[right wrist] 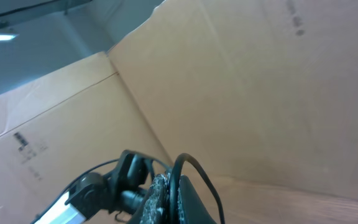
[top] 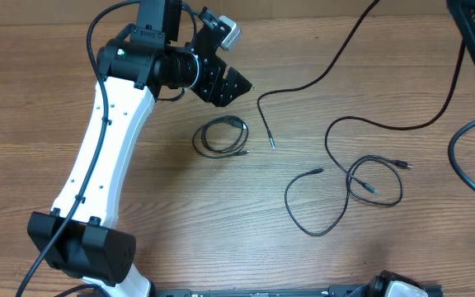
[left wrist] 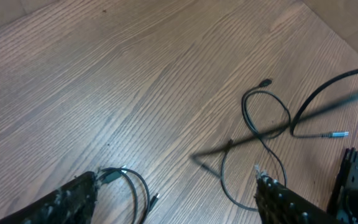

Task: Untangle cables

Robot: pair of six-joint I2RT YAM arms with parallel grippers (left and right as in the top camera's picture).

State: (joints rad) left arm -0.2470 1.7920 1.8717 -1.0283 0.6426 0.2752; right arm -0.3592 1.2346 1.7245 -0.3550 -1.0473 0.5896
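Cables, thin and black, lie loosely looped near one small coil.

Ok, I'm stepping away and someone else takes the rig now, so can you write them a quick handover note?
Left tool: open, empty, hovering above the table near the small coiled cable.
Right tool: facing cardboard, away from the work; shut.
Cables: the coil lies alone; a long cable ends just right of it; the looped cables at centre-right cross each other.
Done: the coil is apart from the rest.
Left: untangle the crossing loops.
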